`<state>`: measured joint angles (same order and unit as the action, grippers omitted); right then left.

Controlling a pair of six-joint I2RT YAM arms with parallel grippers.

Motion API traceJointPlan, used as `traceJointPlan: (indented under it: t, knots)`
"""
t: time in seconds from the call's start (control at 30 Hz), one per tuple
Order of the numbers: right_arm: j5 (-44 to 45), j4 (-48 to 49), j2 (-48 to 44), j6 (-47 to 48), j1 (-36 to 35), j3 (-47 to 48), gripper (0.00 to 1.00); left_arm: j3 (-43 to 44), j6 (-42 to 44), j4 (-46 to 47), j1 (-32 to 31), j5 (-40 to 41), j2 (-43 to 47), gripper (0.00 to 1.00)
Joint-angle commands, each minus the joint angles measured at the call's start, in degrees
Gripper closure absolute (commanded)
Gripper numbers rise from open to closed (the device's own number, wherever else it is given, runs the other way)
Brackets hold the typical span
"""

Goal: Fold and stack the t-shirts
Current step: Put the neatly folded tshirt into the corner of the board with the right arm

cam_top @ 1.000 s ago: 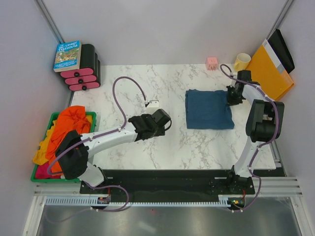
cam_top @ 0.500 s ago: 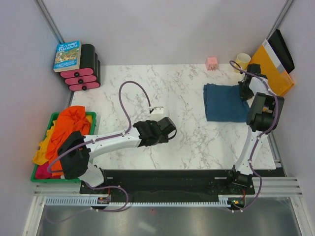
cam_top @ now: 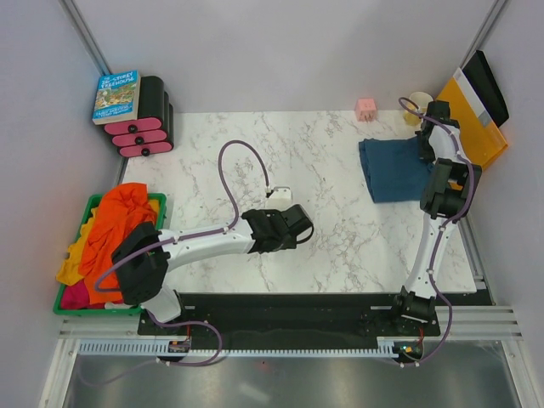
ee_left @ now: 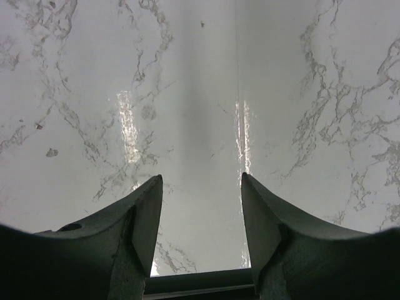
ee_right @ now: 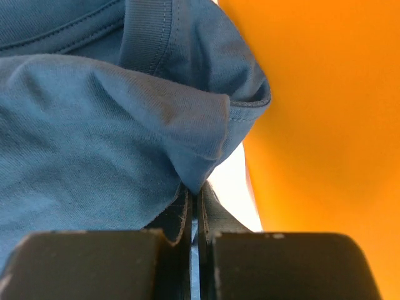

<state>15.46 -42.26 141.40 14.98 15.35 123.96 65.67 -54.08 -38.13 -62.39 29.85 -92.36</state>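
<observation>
My right arm stands tall from its base at the near edge. Its elbow is doubled over the right side of the tabletop (cam_top: 255, 153) and its wrist reaches toward the far right corner. The right gripper (ee_right: 195, 199) is pinched fully together on a fold of the blue shirt (cam_top: 391, 170), right at the cloth's edge. In the wrist view, the fabric bunches up from between the jaws, with the ribbed collar showing above. The shirt lies folded on the far right of the tabletop, and its right side is next to the orange folder (cam_top: 473, 117), which fills the background beside the gripper.

My left arm lies low, with its forearm stretched rightward from the shoulder across the near middle of the tabletop. The left gripper (ee_left: 200, 181) is partly open and points down at bare marble with nothing between its fingers.

The other shirts are heaped in the green bin (cam_top: 160, 201) at the left edge. The orange shirt (cam_top: 115, 219) is on top, the yellow shirt (cam_top: 71, 260) spills over the side, and the pink-red shirt (cam_top: 73, 296) is at the near end.
</observation>
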Motion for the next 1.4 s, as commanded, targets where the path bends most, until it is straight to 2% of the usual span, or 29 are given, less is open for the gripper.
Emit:
traceJointPlan:
  t: [0.0,0.4,0.6,0.63,0.7,0.73,0.83,0.9,1.0,1.13,1.23,1.37]
  knots:
    - [1.33,-1.42,1.07,-2.49,1.17,0.85,1.00,2.88,-2.52,-0.89,-0.54,1.79,-0.89,0.40]
    - [-1.66,2.01,-3.24,-5.14,3.10,-9.17,1.00,2.80,-3.31,-1.16,-1.24,2.06,-1.77,0.40]
    - [-6.23,5.42,-5.34,-3.64,3.45,-12.59,0.98,2.62,-3.40,-1.16,-1.68,2.15,-1.69,0.39]
    - [-7.98,6.48,-7.52,-3.56,3.63,-13.74,0.79,2.71,-3.31,-1.07,-1.94,2.15,-1.77,0.39]
    - [-10.88,11.47,-10.96,-4.26,3.98,-18.98,0.62,3.15,-3.13,-1.07,-2.56,2.32,-2.04,0.36]
    - [-11.76,12.89,-14.45,-4.61,4.07,-20.59,0.51,3.32,-3.04,-1.07,-2.82,2.58,-2.13,0.35]
    - [-14.67,16.59,-20.70,-6.10,4.42,-25.69,0.31,4.55,-2.52,-1.07,-4.05,3.55,-2.92,0.33]
    - [-17.55,17.04,-24.22,-6.37,4.42,-28.07,0.26,5.60,-2.17,-1.07,-4.84,4.08,-3.70,0.32]
    - [-21.77,16.69,-28.09,-6.37,4.42,-31.93,0.25,6.75,-1.99,-1.07,-5.46,4.17,-4.93,0.32]
    - [-27.41,15.37,-31.27,-7.51,4.33,-36.94,0.33,7.45,-2.60,-1.07,-5.90,3.20,-6.08,0.33]
    - [-29.35,13.61,-30.93,-7.42,3.72,-38.97,0.39,7.54,-3.22,-1.07,-6.60,2.85,-6.43,0.34]
    - [-28.47,13.17,-27.86,-7.51,3.63,-39.07,0.41,7.46,-3.83,-1.16,-7.04,2.59,-6.26,0.34]
